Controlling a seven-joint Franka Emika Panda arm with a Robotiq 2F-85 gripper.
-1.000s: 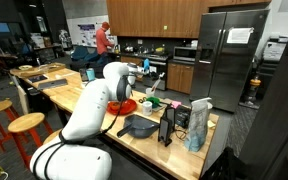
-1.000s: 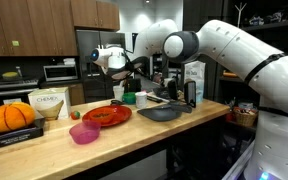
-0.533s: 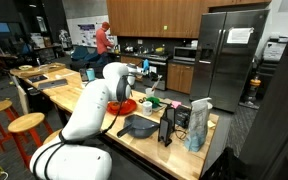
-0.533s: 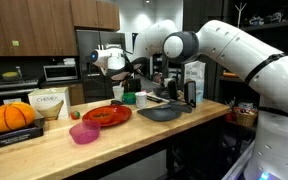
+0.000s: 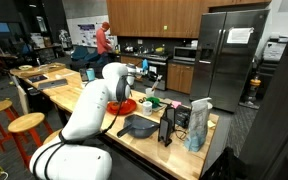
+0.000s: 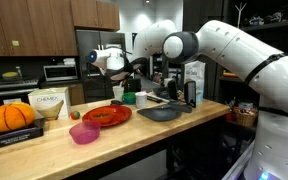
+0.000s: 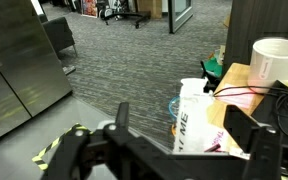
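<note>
Wooden table apart from the wall cabinets, and we pick out the green cup [image 6: 129,97] toward its back, just behind the red plate [image 6: 106,115]. Above and near the cup hangs the gripper [image 7: 180,128], jaws wide, nothing between them. Arm and dishes sit exactly as a second ago, so we read an empty hand, carrying nothing.

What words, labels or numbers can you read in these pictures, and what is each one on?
"ME": large dark letters on the white package in the wrist view; the rest of the word is cut off.
Cream box: dark print, too blurred to read.
Paper sheet on the refrigerator door: too small to read.
Wall poster: too small to read.
</note>
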